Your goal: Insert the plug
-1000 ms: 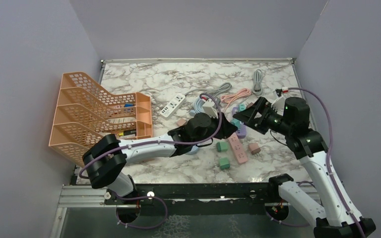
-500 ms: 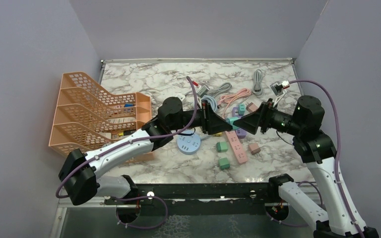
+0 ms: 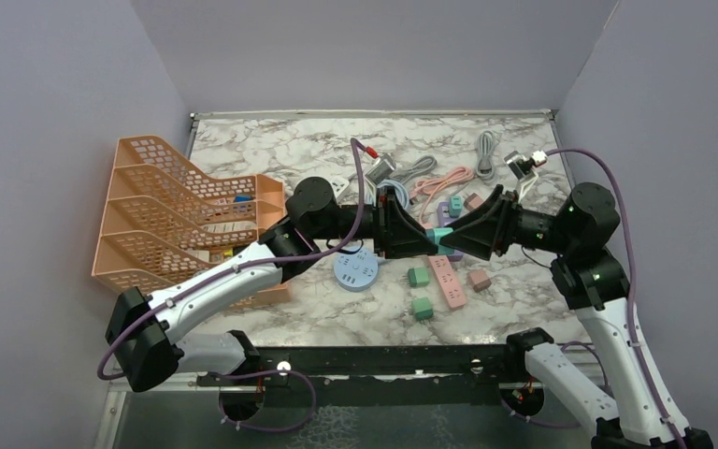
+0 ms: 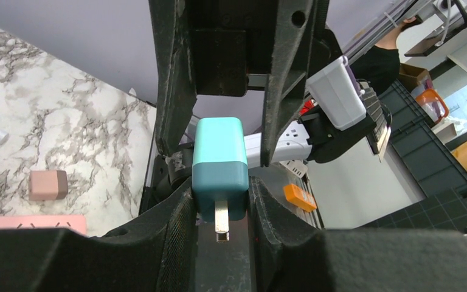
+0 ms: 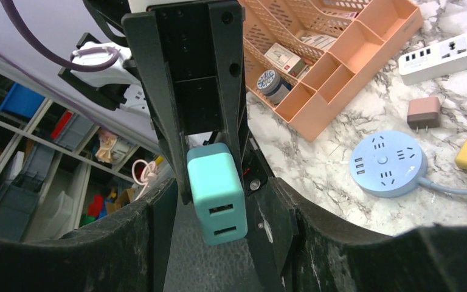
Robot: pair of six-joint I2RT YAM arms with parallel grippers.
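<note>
- Above the middle of the tabletop (image 3: 271, 150), the plug (image 3: 441, 235) hangs in the air between the two grippers, touching no socket.
- Left gripper (image 3: 427, 240) pinches the plug's darker end, fingers pressed against both sides. The prong (image 4: 221, 219) sticks out of that end, pointing back toward the left wrist.
- Right gripper (image 3: 455, 239) meets it head-on, with its fingers spread either side of the lighter end, where the USB ports are. The left wrist view shows a gap at one finger, so I judge it has no firm hold yet.
- Done, as far as I can judge: the plug is off the tabletop and a handover between the arms is set up.
- Left to do: the right gripper must pinch the lighter end and the left must let go, which frees the pronged end.
- After that the plug must be carried down to a socket and pushed home. The pink strip (image 3: 447, 281) and the round socket (image 3: 355, 271) both lie just below, near the middle of the tabletop toward its near edge.
- Which of these is meant, I cannot tell.
</note>
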